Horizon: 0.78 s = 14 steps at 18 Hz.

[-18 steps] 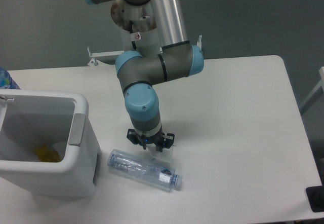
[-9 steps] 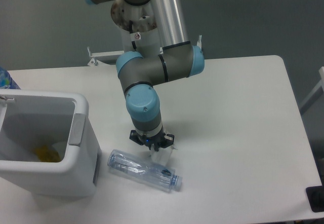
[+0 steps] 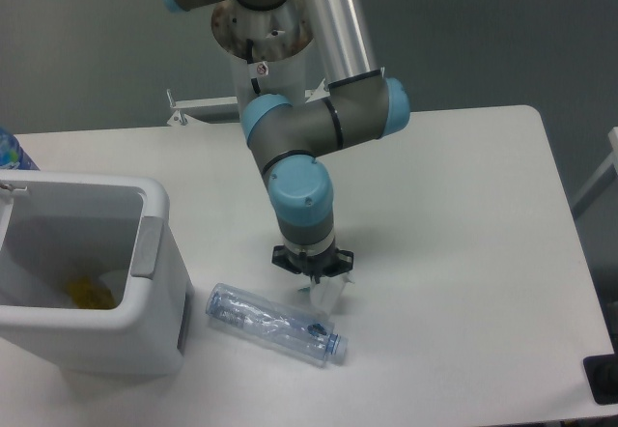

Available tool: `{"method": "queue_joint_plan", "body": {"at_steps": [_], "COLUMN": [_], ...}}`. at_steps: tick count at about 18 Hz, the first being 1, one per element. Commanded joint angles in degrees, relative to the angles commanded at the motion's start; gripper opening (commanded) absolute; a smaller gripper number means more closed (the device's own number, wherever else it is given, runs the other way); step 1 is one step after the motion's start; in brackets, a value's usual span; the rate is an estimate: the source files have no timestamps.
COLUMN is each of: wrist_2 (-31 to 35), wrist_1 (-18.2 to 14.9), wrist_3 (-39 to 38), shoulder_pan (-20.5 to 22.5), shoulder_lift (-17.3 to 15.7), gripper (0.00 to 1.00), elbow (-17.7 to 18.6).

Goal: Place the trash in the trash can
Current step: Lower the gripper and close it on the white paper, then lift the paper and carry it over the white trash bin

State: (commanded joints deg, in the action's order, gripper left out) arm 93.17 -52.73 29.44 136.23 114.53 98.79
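My gripper [image 3: 321, 285] points straight down near the table's front middle, its fingers mostly hidden under the wrist. A small crumpled white paper wrapper [image 3: 330, 295] sticks out from beneath it and appears pinched between the fingers, just above the table. The crushed clear plastic bottle [image 3: 275, 324] with a bluish label lies on the table directly in front of and left of the gripper, cap end to the right. The white trash can [image 3: 153, 243] stands at the front left, its grey tab facing the bottle.
Something yellow [image 3: 92, 295] lies inside the trash can. A blue object [image 3: 12, 152] shows at the left edge behind the can. A black item [image 3: 601, 379] sits at the front right corner. A metal bracket [image 3: 193, 108] stands behind the table by the arm base.
The arm has swung to the right, carrying the gripper and the white wrapper a short way right. The bottle and trash can have stayed put.
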Motion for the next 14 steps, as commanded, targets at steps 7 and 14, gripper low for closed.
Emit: {"method": "queue_joint_plan", "body": {"at_steps": [7, 14], "wrist_2": [-7.4, -14.6], "wrist_1": [-0.1, -0.2], "wrist_3": [-0.3, -4.7], "shoulder_pan": [3.0, 3.2], "shoulder_lift": [-3.3, -5.8], "gripper": [0.00, 0.00], "elbow": [-1.8, -6.5]}}
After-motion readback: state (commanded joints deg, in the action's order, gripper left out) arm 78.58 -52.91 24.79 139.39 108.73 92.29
